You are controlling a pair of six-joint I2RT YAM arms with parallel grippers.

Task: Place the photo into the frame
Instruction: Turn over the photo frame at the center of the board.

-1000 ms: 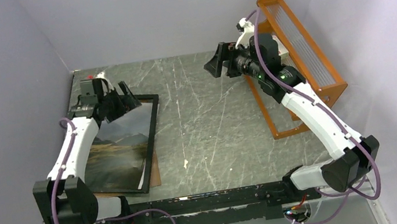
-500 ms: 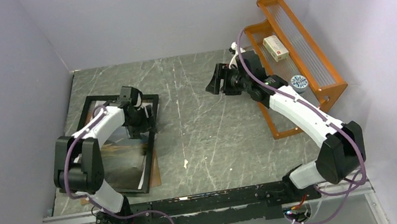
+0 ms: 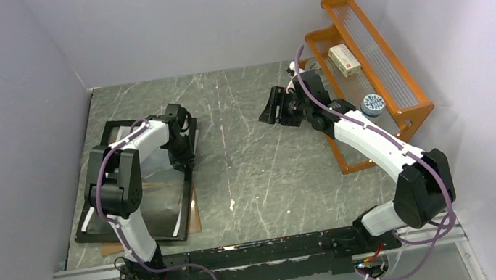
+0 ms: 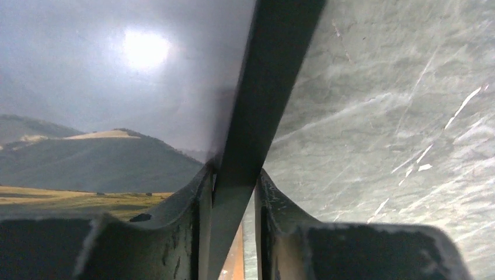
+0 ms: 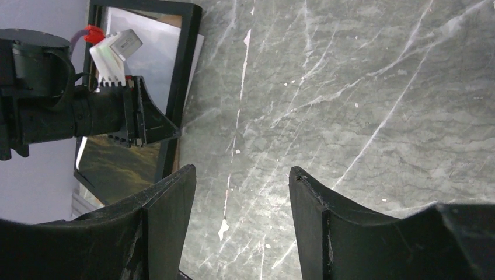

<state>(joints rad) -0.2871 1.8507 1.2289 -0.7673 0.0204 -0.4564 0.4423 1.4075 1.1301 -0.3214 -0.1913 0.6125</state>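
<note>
One frame, one photo, left end effector gripping frame's edge

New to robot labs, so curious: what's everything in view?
Thin black rectangular picture frame: one, black, table's left.
Paper photo of misty hills: one, grey and green, within the frame.
Brown backing board: one, brown, under the frame.
Orange slatted rack: one, orange, far right.
Small box: one, white-red, in the rack.
Small round object: one, blue-white, same rack.
Grey marbled table: one, grey, beneath everything.
Left end effector: one, black, shut on the frame.
Right end effector: one, black, open above the table.
</note>
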